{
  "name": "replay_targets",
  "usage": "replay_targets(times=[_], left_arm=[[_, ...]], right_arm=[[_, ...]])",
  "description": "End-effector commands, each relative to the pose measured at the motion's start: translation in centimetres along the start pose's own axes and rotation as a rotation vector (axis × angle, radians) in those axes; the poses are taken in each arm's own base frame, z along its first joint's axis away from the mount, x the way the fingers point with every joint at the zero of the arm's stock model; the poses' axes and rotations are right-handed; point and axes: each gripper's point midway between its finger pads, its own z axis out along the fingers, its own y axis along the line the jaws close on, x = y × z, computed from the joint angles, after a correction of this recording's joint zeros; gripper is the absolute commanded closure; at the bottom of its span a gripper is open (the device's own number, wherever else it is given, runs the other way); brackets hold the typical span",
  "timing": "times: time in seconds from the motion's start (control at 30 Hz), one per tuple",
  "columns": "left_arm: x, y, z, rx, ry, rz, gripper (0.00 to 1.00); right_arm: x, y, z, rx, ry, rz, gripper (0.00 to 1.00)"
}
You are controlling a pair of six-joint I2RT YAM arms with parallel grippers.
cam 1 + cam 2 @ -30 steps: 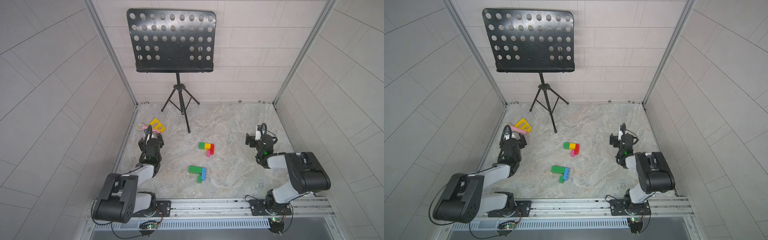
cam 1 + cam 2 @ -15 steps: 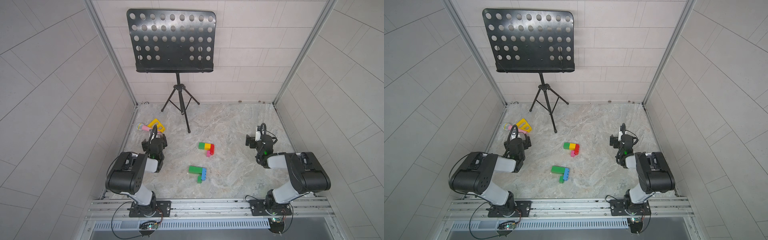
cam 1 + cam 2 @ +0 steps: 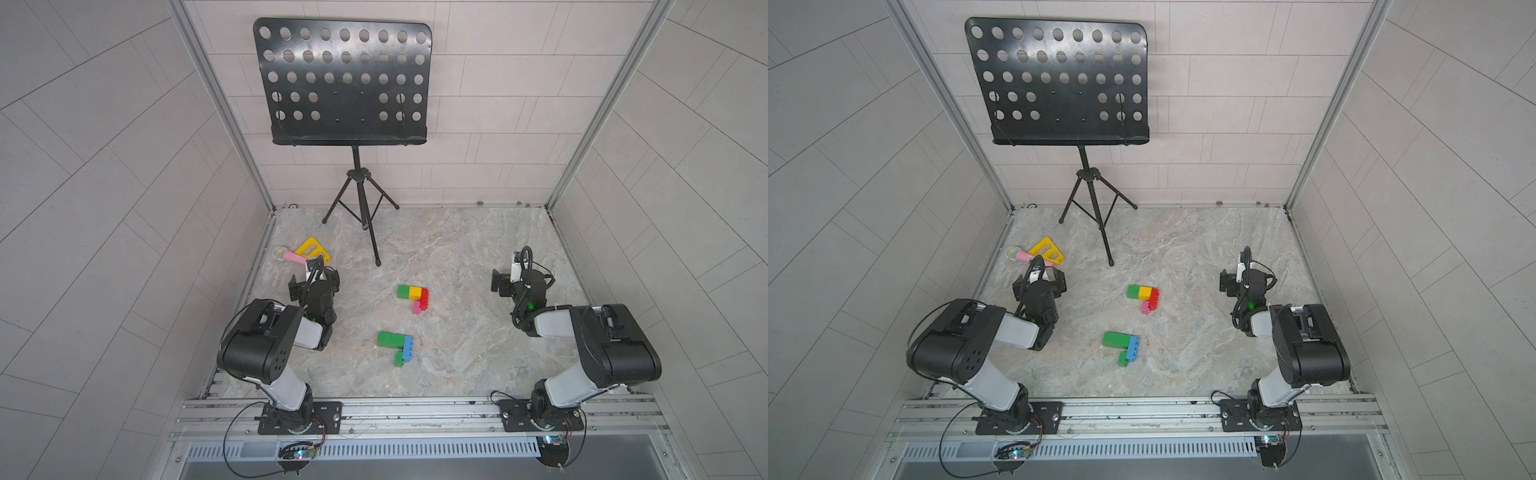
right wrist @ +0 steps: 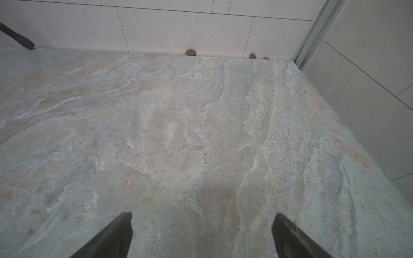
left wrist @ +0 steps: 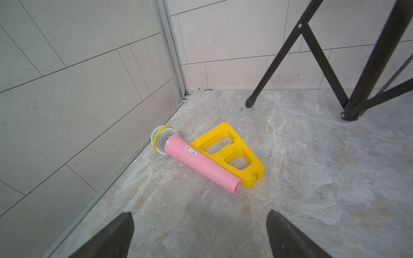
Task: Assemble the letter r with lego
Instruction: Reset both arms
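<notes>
Lego [image 3: 399, 360] lies on the desk [image 3: 478, 257] in two clusters between the arms, touching neither. Far cluster [image 3: 412, 297]: a green-and-yellow row [image 3: 408, 292] runs left to right, the red brick [image 3: 424, 297] at its right end pointing its long axis toward the near edge, a pink brick [image 3: 417, 307] beside it. Near cluster [image 3: 395, 348]: a long green brick [image 3: 390, 340] lies left to right, the blue brick [image 3: 407, 348] at its right end lengthwise toward the near edge. Left end effector [image 5: 199, 214] and right end effector [image 4: 202, 214] both gape, empty.
</notes>
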Motion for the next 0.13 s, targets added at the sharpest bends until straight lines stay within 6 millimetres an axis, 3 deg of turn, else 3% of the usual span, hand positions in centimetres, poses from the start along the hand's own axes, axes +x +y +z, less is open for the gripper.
replay_targets(times=[0.0, 0.1], left_arm=[[-0.28, 0.27, 0.17, -0.014, -0.009, 0.007, 0.00], [-0.38, 0.35, 0.09, -0.012, -0.014, 0.005, 0.00]], right_arm=[[-0.71, -0.30, -0.08, 0.008, -0.017, 0.000, 0.00], [-0.68, -0.27, -0.07, 0.008, -0.017, 0.000, 0.00]])
